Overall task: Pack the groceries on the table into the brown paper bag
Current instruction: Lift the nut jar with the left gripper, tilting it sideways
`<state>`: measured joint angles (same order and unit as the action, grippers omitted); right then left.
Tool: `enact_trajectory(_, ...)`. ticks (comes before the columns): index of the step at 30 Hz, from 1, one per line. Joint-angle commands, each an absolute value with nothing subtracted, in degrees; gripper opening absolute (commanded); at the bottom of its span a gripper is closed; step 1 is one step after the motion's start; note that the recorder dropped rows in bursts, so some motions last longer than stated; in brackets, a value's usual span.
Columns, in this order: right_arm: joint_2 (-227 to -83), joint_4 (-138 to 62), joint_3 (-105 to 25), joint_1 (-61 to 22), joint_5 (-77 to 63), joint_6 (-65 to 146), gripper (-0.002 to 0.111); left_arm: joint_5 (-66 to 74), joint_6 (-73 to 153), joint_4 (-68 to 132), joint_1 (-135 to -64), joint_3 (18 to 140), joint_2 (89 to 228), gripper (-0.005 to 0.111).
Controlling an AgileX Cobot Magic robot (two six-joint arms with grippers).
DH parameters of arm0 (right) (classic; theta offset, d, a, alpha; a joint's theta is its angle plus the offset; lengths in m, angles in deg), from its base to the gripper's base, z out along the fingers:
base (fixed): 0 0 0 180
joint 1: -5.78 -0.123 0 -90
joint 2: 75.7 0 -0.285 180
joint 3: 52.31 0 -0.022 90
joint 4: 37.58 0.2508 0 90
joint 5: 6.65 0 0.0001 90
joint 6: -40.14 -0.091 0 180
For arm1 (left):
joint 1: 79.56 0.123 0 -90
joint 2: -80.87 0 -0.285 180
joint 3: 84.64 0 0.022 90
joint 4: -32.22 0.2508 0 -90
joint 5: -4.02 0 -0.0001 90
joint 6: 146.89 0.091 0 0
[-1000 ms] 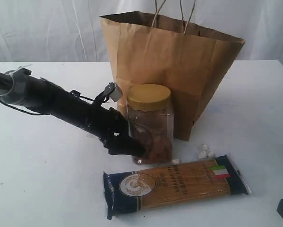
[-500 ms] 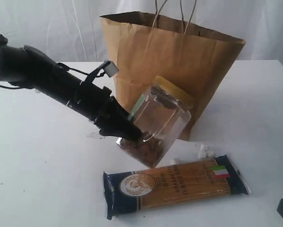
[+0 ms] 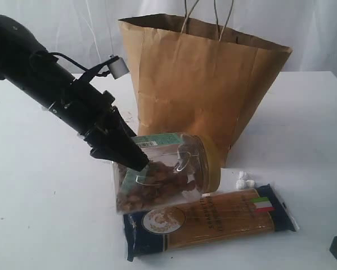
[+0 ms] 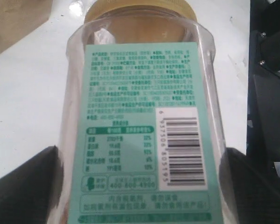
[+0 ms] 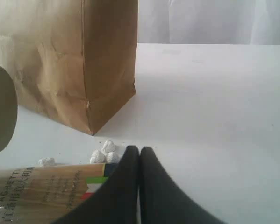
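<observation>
**Over the wide white bench (image 3: 39, 225), the black left gripper (image 3: 135, 162) clasps a gold-lidded clear plastic jar (image 3: 168, 177) tipped on its side**

At 12 o'clock in the exterior view stands the tall brown kraft paper bag (image 3: 213, 84). It is upright and open at the top, with two thin cord handles rising from its mouth.

At the centre, just in front of the bag, the jar hangs sideways. Its lid points toward 3 o'clock, its pale green label faces up, and brown pieces are heaped along its lower wall.

The left gripper reaches in from 10 o'clock. Its jaws are spread wide around the jar's body near the base, with one finger on each side.

At 5 o'clock the long navy-ended spaghetti pack (image 3: 213, 220) lies flat. The jar hangs above it.

A few tiny white pellets (image 3: 244, 180) sit between the pack and the bag.

The right gripper (image 5: 140, 161) is closed on nothing, its fingers pressed together. It is well above the bench, beside the pack's flag-marked end.
</observation>
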<state>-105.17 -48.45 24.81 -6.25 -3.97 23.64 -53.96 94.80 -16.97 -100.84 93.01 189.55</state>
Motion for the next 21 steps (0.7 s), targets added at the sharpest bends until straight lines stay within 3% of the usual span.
enact_trajectory(1,-104.8,-48.4,24.9,-6.2,-3.8,23.5,0.0,-56.5,92.9,-17.4,-100.9,92.6,187.5,0.0)
enact_trajectory(13,-104.8,-48.4,24.9,-6.2,-3.8,23.5,0.0,-56.1,88.7,-8.9,-100.9,92.6,177.5,0.0)
enact_trajectory(21,-104.8,-48.4,24.9,-6.2,-3.8,23.5,0.0,-42.2,87.7,-4.5,-100.9,92.6,167.8,0.0)
